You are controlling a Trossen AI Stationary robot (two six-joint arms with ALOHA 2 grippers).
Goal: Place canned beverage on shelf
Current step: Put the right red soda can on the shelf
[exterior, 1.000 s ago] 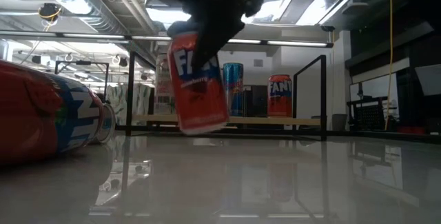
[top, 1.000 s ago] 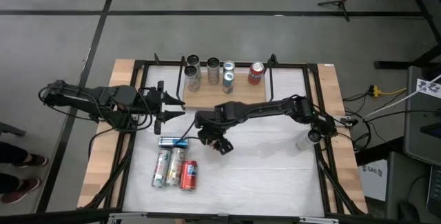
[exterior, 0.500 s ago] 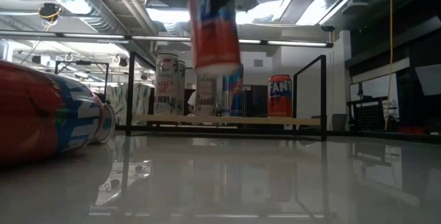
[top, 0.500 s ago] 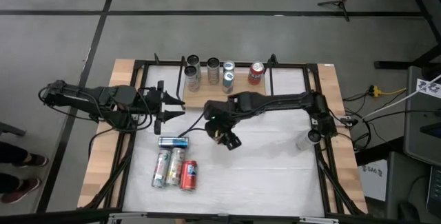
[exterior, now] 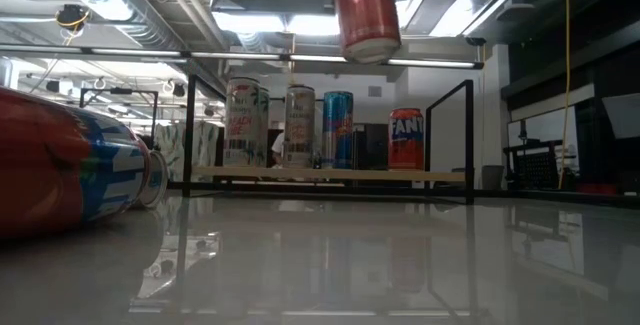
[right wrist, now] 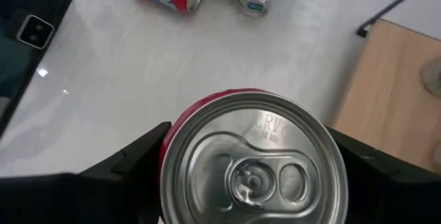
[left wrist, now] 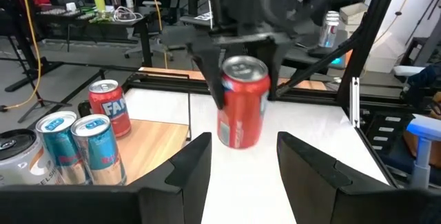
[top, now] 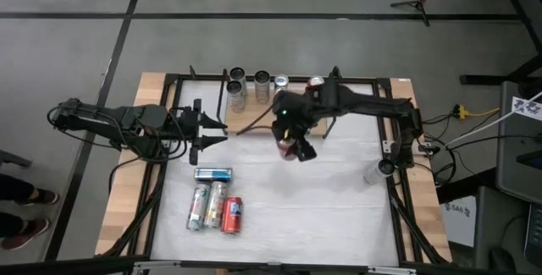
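My right gripper point(top: 294, 145) is shut on a red can point(left wrist: 241, 104), held high above the table just in front of the shelf; the low view shows the can point(exterior: 367, 15) near the top of the picture. The shelf point(top: 246, 119), a light-wood board with black rod uprights, sits at the far side of the table. Several cans point(exterior: 299, 125) stand upright on it. My left gripper point(left wrist: 238, 165) waits open at the shelf's left end point(top: 213, 131), pointing toward the held can and touching nothing. My right gripper pinches the red can's side wall just below the top rim point(right wrist: 167, 156) between its two fingers point(right wrist: 127, 162), one on each side. The fingers come from above, slanting down. The can hangs below them, nearly upright with its top up, lifted clear of the table.
Several loose cans point(top: 217, 200) lie on their sides on the white tabletop near the left front; one of them point(exterior: 70, 165) fills the low view's left. A black rod frame point(top: 392, 152) borders the table. A small pale object point(top: 373, 173) sits at the right.
My right gripper has risen and gone toward the far edge and the right, toward the shelf, carrying the red can. The can, tilted a second ago and low over the table, now hangs nearly upright and much higher.
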